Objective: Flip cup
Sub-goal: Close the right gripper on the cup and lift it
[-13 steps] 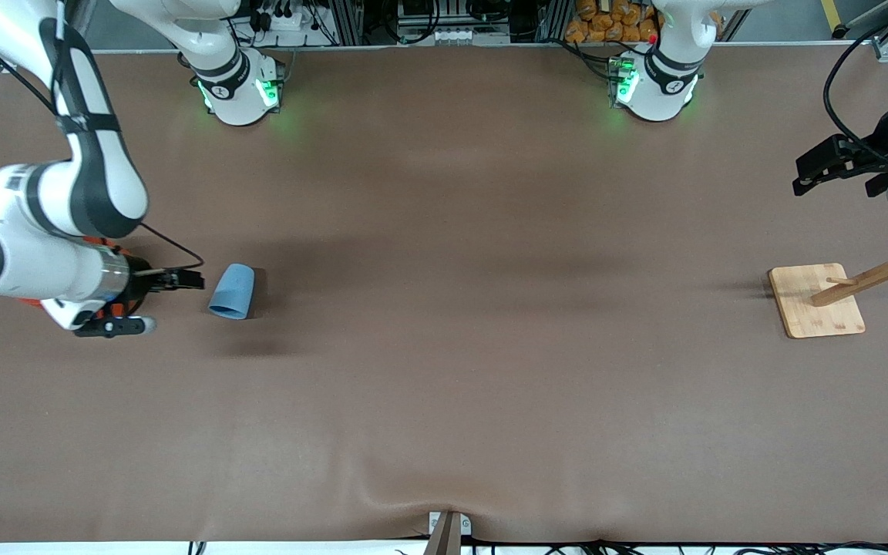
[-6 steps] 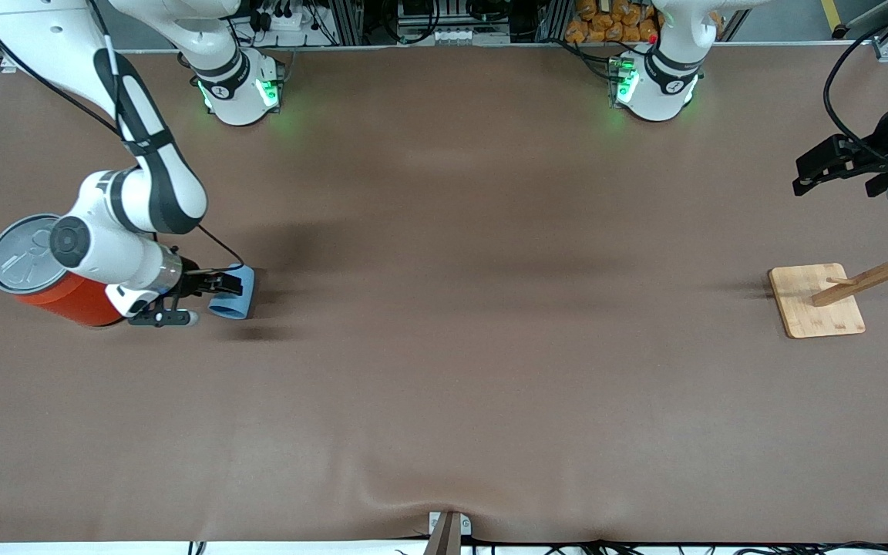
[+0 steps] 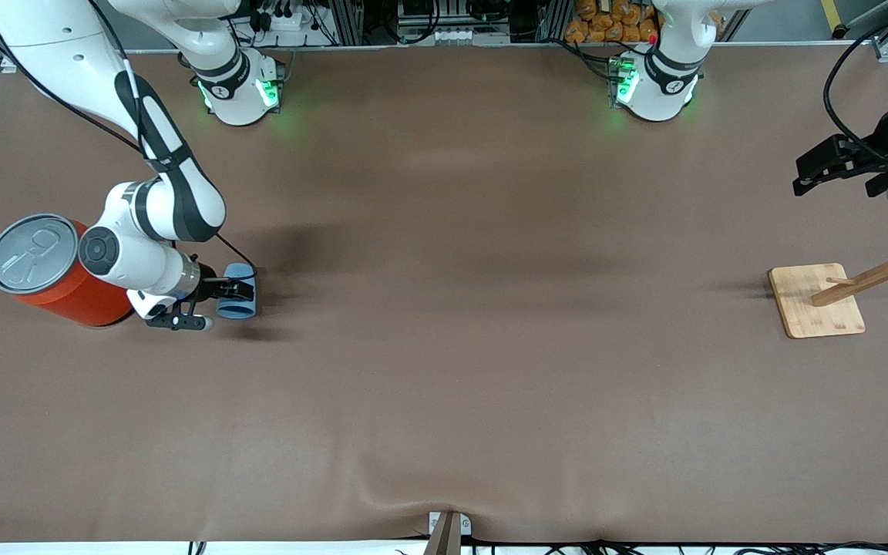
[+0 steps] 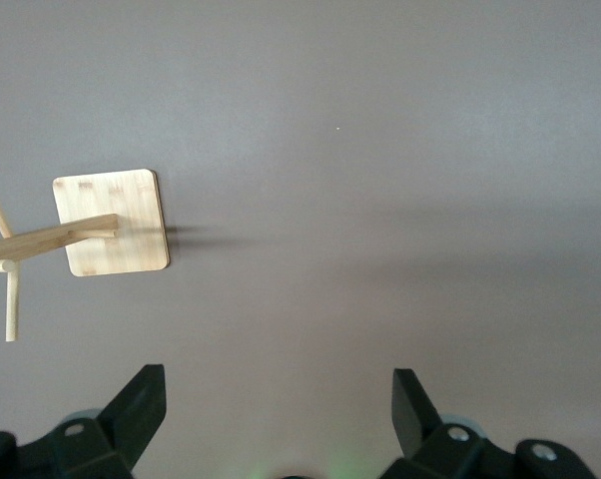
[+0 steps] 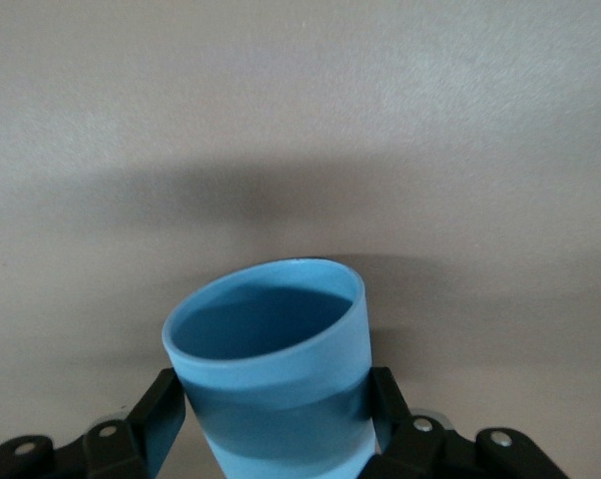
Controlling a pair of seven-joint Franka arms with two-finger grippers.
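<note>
The light blue cup (image 3: 237,308) lies on its side on the brown table toward the right arm's end, its open mouth facing the front camera. My right gripper (image 3: 242,290) reaches in low from the can's side, and its fingers are closing on the two sides of the cup. In the right wrist view the cup (image 5: 271,369) fills the space between the black fingers (image 5: 164,414), with its darker inside showing. My left gripper (image 3: 802,183) waits up in the air at the left arm's end, open and empty (image 4: 276,384).
A large orange can (image 3: 58,285) with a grey pull-tab lid stands right beside the right arm's wrist, toward the table's end. A wooden rack on a square base (image 3: 818,301) stands at the left arm's end, also in the left wrist view (image 4: 111,222).
My right arm has come down to the cup. Its fingers have slid around the cup, which has shifted slightly. The orange can has come into view. The left arm has not moved.
</note>
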